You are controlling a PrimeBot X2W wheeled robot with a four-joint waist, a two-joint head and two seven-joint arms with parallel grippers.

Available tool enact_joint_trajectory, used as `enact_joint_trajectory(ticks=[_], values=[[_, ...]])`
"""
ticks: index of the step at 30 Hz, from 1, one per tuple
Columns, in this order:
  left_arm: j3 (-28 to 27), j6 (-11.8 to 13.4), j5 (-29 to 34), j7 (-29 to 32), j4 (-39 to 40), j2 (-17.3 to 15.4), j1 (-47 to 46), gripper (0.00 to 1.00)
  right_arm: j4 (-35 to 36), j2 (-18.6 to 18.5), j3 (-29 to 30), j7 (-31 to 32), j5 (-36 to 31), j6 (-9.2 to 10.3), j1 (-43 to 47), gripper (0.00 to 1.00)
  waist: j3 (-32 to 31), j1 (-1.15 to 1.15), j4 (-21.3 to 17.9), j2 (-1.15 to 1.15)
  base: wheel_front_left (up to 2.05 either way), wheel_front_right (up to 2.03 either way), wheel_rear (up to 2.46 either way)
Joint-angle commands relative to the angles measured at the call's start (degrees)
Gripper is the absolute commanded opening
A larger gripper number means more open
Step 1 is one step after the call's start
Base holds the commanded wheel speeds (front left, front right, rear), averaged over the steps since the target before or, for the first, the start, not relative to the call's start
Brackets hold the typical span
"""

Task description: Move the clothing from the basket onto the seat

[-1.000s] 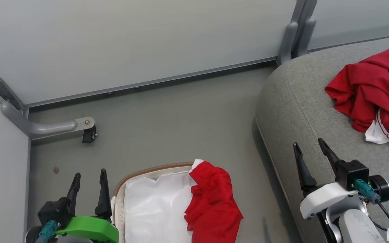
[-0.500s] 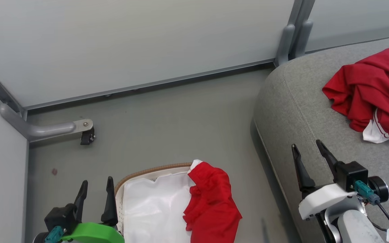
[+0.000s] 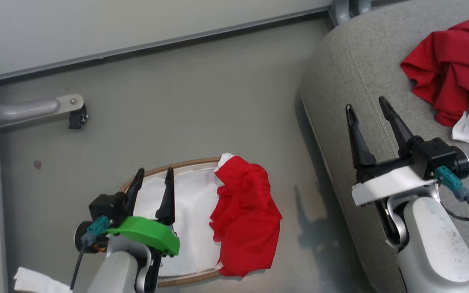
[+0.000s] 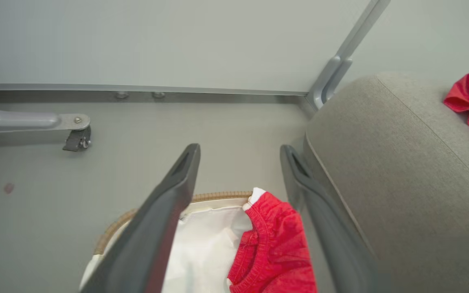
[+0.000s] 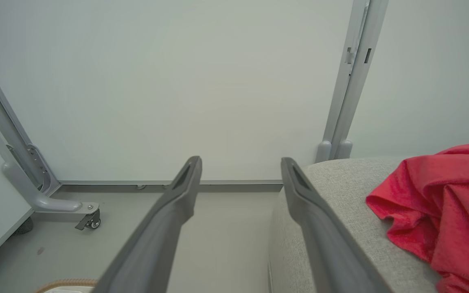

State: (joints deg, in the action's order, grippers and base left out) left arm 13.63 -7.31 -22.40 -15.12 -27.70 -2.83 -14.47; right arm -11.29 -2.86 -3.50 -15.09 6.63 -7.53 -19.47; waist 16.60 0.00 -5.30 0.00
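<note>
Risk: left gripper (image 3: pixel 155 169), right gripper (image 3: pixel 364 102) both spread wide, empty; if you pinch white liner (image 3: pixel 189 203) with red garment (image 3: pixel 244 215), basket (image 3: pixel 177 165) tips, garment slides onto floor (image 3: pixel 177 101).

red garment (image 3: pixel 244 219) overhangs the basket (image 3: pixel 185 164), second garment (image 3: pixel 450 69) crumpled on the seat (image 3: pixel 352 81).

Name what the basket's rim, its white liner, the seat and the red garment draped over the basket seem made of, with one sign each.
Rim: probably woven cane or rattan, matt brown; braided texture.
Liner: thin cloth, slightly shiny; it creases.
Seat: matt grey woven upholstery; visible weave, stitched seam.
Garment: soft matt fabric, perhaps knit; limp folds, gathered edge.
</note>
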Motion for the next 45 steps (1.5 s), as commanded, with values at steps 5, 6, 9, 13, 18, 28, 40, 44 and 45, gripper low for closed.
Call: enact_joint_trajectory(ticks=[5,6,9,13,18,28,40,44,45], values=[[4.9,-0.2,-2.1,0.0,-5.0,-0.8,-8.2,1.0,2.5,-0.1,-0.9,-0.1,1.7,0.08,-4.9,1.0,12.6,0.0,-4.8,0.0,0.0,0.0,0.0],[5.6,-0.2,-2.5,0.0,-5.8,-1.1,-9.3,1.0,2.9,-0.1,-1.2,-0.1,2.1,0.08,-5.5,1.0,13.6,0.0,-5.3,0.0,0.0,0.0,0.0],[8.5,-0.2,-4.4,-0.1,-8.7,-2.0,-13.0,1.0,4.2,-0.1,-2.1,-0.1,3.2,0.08,-7.4,1.0,16.7,0.0,-6.7,0.0,0.0,0.0,0.0],[12.8,-0.2,-7.3,-0.1,-12.2,-3.4,-16.8,1.0,5.8,-0.1,-3.3,-0.1,4.2,0.08,-9.3,1.0,20.0,0.0,-8.5,0.0,0.0,0.0,0.0],[19.2,-0.2,-12.5,0.0,-17.2,-4.7,-20.6,1.0,7.4,-0.1,-4.3,-0.1,5.0,0.08,-11.0,1.0,23.4,0.0,-10.1,0.0,0.0,0.0,0.0],[34.8,-0.2,-26.8,4.8,-20.0,-7.6,-25.1,1.0,9.8,-0.1,-5.1,-0.1,6.4,0.08,-12.6,1.0,28.0,0.0,-11.3,0.0,0.0,0.0,0.0],[47.4,-0.2,-39.5,10.8,-20.7,-11.8,-28.4,1.0,11.7,-0.1,-6.1,-0.1,6.9,0.08,-14.2,1.0,31.9,0.0,-11.8,0.0,0.0,0.0,0.0],[50.1,-0.2,-41.4,10.2,-21.3,-12.9,-30.3,1.0,12.5,-0.1,-6.2,-0.1,6.6,0.08,-14.3,1.0,33.2,0.0,-11.7,0.0,0.0,0.0,0.0],[50.8,-0.2,-41.8,10.2,-21.4,-13.0,-30.8,1.0,12.7,-0.1,-6.3,-0.1,6.6,0.08,-14.4,1.0,33.5,0.0,-11.7,0.0,0.0,0.0,0.0]])
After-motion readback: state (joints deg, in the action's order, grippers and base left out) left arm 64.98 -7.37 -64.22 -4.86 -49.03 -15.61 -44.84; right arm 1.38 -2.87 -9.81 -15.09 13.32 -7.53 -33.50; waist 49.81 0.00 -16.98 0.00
